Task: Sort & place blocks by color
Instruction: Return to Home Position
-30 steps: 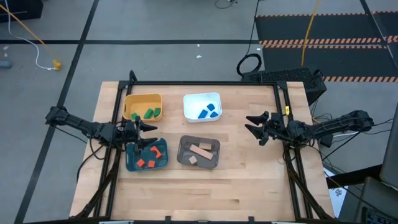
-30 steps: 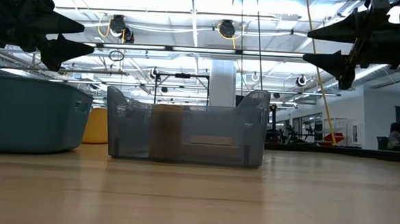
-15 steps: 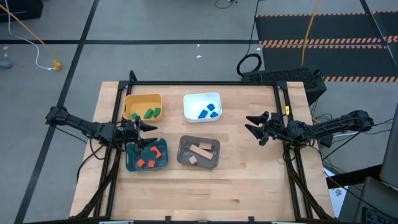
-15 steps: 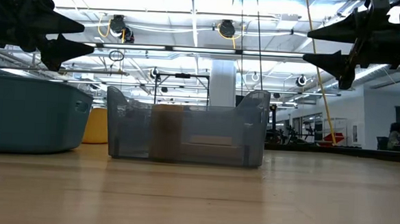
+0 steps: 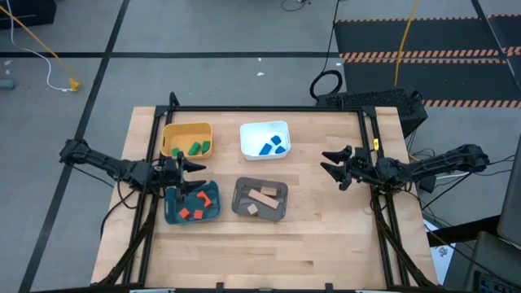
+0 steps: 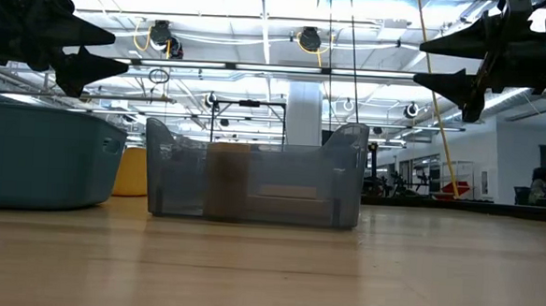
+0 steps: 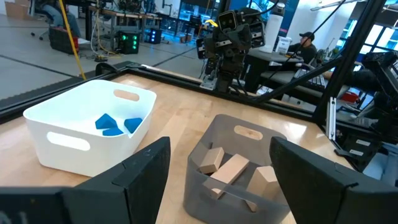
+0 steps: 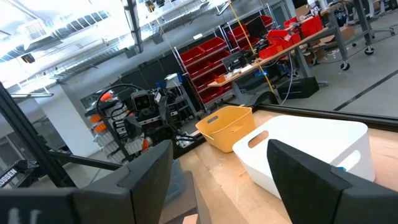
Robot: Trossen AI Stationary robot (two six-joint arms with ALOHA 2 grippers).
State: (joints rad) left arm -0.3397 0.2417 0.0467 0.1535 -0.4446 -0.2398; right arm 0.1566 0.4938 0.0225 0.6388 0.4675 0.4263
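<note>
Unchanged from a second ago | left gripper [image 5: 189, 172] above teal bin [image 5: 218, 195] edge, fingers spread, empty | right gripper [image 5: 332, 167] right of the bins, likewise spread | green blocks [image 5: 196, 148] in yellow bin [image 5: 186, 126], blue blocks [image 5: 270, 146] in white bin [image 5: 264, 126], red-orange blocks [image 5: 195, 210] in teal, tan blocks [image 5: 260, 198] in grey bin [image 5: 238, 203] | probably light, rigid: pinch across flat faces | no legible writing

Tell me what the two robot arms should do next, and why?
Probably just park: the open, empty left gripper and right gripper hover above the wooden table, which shows no loose block. The green blocks lie in the yellow plastic bin, blue blocks in the white bin, red-orange blocks in the teal bin, tan wooden blocks in the grey bin.
</note>
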